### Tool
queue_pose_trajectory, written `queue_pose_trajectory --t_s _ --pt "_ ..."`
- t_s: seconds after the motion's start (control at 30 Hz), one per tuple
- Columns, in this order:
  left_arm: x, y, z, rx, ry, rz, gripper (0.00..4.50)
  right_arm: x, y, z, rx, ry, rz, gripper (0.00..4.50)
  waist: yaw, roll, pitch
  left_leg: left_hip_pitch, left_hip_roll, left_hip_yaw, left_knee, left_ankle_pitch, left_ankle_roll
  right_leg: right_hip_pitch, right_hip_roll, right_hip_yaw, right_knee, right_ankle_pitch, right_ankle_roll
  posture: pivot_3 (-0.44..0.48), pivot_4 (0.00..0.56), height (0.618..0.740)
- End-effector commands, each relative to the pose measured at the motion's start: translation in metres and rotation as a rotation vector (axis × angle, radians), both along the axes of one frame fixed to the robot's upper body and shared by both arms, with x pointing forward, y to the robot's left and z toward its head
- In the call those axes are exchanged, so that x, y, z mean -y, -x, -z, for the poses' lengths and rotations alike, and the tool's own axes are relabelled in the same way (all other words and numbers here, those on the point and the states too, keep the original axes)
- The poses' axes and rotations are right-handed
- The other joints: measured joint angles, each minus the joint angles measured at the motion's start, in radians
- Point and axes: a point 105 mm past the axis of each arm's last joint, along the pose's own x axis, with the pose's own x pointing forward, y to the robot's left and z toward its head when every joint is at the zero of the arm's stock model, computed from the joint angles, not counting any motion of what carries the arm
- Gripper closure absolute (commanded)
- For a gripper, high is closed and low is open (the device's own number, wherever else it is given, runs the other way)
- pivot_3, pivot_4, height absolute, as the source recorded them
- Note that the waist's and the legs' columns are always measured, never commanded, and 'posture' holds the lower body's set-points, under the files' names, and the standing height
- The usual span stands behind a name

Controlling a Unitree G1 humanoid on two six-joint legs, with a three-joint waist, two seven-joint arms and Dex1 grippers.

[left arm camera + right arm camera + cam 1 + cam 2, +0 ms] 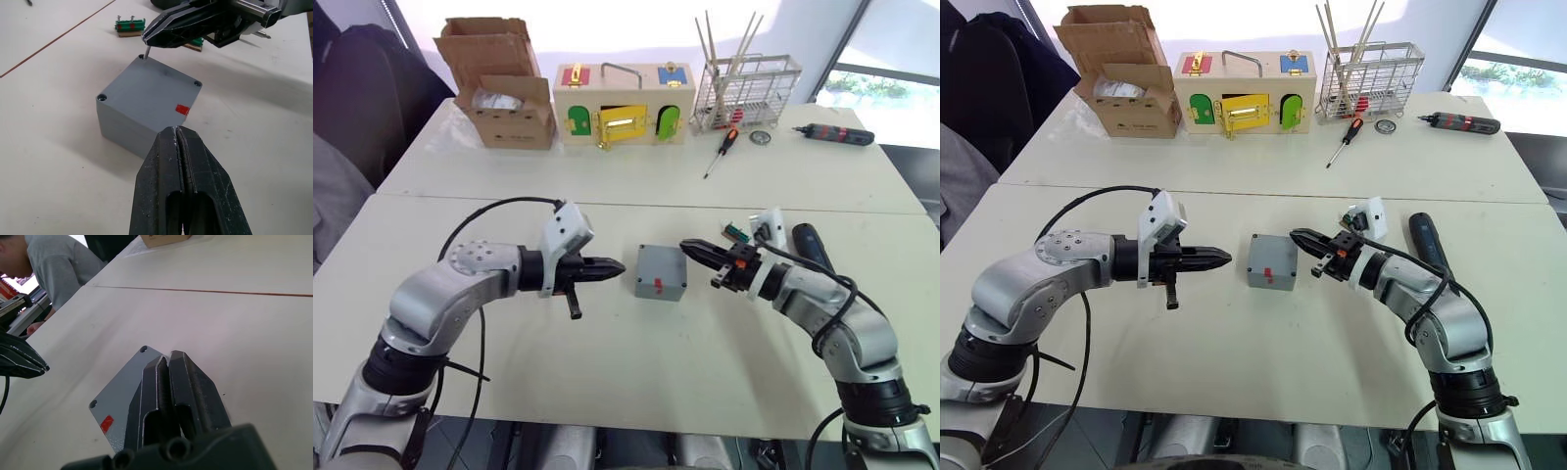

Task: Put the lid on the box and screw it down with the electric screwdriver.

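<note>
The white table (607,372) carries the box (661,272) at its centre, between both arms. It looks like rigid, light, smooth plastic, likely to slide if pushed, so brace its side walls. The electric screwdriver (1427,238) lies at the box's 3 o'clock, beyond the right forearm; its thick barrel suits a mid-body grasp. The lid (151,85) appears already seated on top. The left gripper (619,266), pinched closed and empty, sits at 9 o'clock. The right gripper (687,246), at 2 o'clock, pinches a small screw (146,51) over a corner hole
</note>
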Motion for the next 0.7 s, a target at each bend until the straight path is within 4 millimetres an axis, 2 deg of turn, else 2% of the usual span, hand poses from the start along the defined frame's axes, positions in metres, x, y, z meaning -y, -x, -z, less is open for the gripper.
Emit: queue_pose_trajectory --t_s 0.03,0.7 --pt "0.0017 0.0013 -0.0098 0.046 0.012 0.011 4.5 -0.0014 -0.0014 -0.0107 0.053 -0.009 -0.007 4.41 0.0 0.0 0.0 0.0 0.0 0.0 0.0 0.0 0.0 0.0 0.0 0.0 0.0 0.0 0.0 0.0 0.15 0.735" --pt "0.0014 0.0016 -0.0073 0.043 0.007 0.011 4.5 0.006 -0.0003 -0.0097 0.039 -0.025 0.016 4.41 0.0 0.0 0.0 0.0 0.0 0.0 0.0 0.0 0.0 0.0 0.0 0.0 0.0 0.0 0.0 0.0 0.15 0.735"
